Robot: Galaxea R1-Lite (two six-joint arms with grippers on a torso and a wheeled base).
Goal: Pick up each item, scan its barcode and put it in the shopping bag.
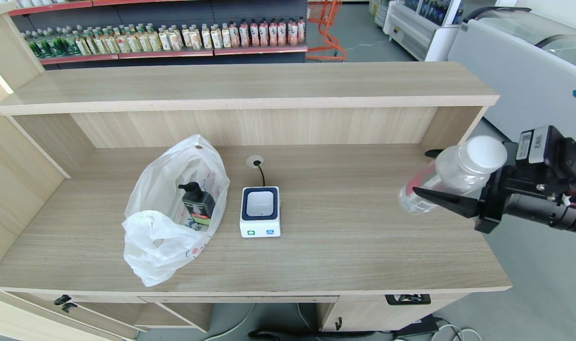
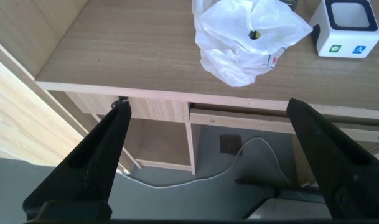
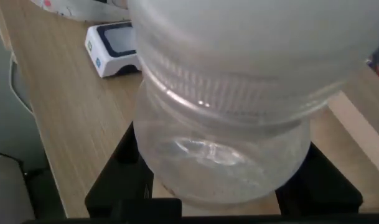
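Here, above the counter's [image 1: 354, 246] right edge, the right gripper [image 1: 421, 173] clamps a clear water bottle [image 1: 451, 173] in its jaws. Next, its barcode must face the scanner [image 1: 260, 210] at mid-counter, then go into the shopping bag [image 1: 155, 237] beside it. The left gripper [image 2: 208, 168] hangs with jaws wide.

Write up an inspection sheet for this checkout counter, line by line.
Surface: wooden counter with a raised back ledge.
Job's things: shopping bag open at the left, dark pump bottle inside; scanner to its right; clear bottle held in the air at the right end.
Clutter: nothing seen.
End effectors: right end effector shut on the clear bottle; left end effector open, empty, off the counter's front edge.
Cables: scanner cable enters a hole; floor cables.
Surroundings: drinks shelf, freezers.
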